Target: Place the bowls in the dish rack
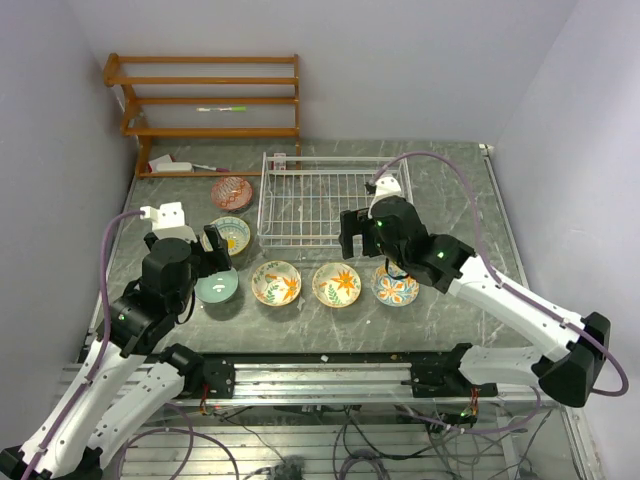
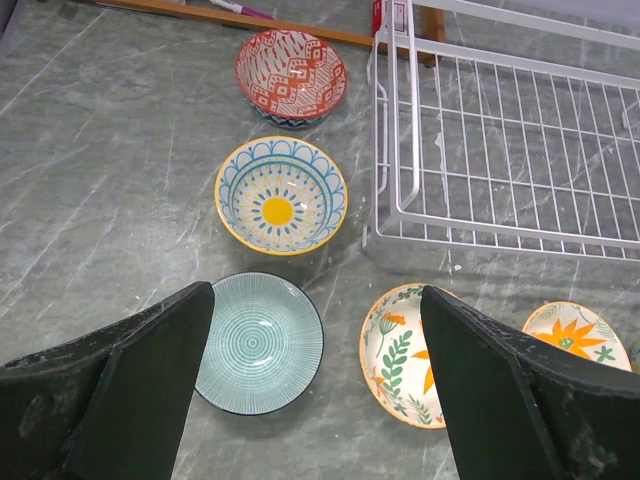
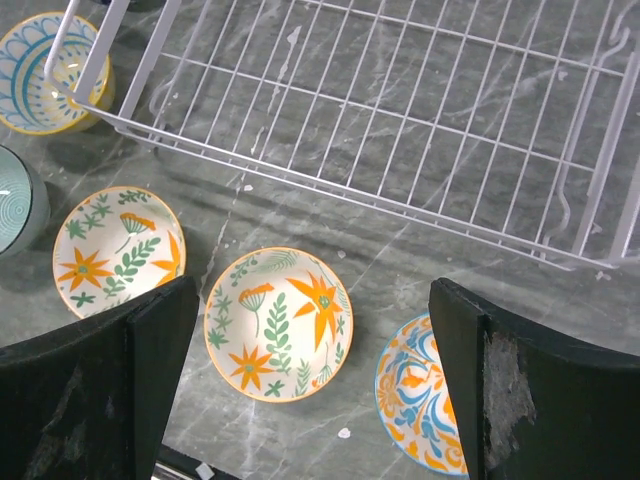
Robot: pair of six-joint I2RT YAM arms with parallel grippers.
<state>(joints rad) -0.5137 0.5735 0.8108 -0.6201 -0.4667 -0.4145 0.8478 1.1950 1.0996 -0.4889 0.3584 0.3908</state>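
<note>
On the grey marbled table (image 1: 450, 180), in front of and to the left of the white wire dish rack (image 1: 320, 195), all six bowls sit upright; none is in the rack yet. Four lie in a row along the near side: the teal bowl (image 2: 258, 342), the left floral bowl (image 3: 118, 250), the right floral bowl (image 3: 278, 322) and the blue-orange bowl (image 3: 420, 395). The yellow-blue bowl (image 2: 281, 195) and the red patterned bowl (image 2: 291, 75) stand behind the teal one, just beside the rack's left wall.

My left pincer (image 2: 315, 300) hangs spread wide with nothing in it, above the teal bowl and the left floral bowl. My right pincer (image 3: 312, 290) gapes just as wide, also empty, over the right floral bowl.

These look like glazed ceramic, so I expect them to be stiff, slick under my pads and solid for their size. They would likely chip if knocked on the wire or dropped.

I judge the rim the place to take hold, with one finger inside and one against the pale outer wall, pinching firmly. On the row bowls I would choose a stretch of rim facing away from the neighbours, which stand close. Each bowl should go down gently on the rack's wires.
</note>
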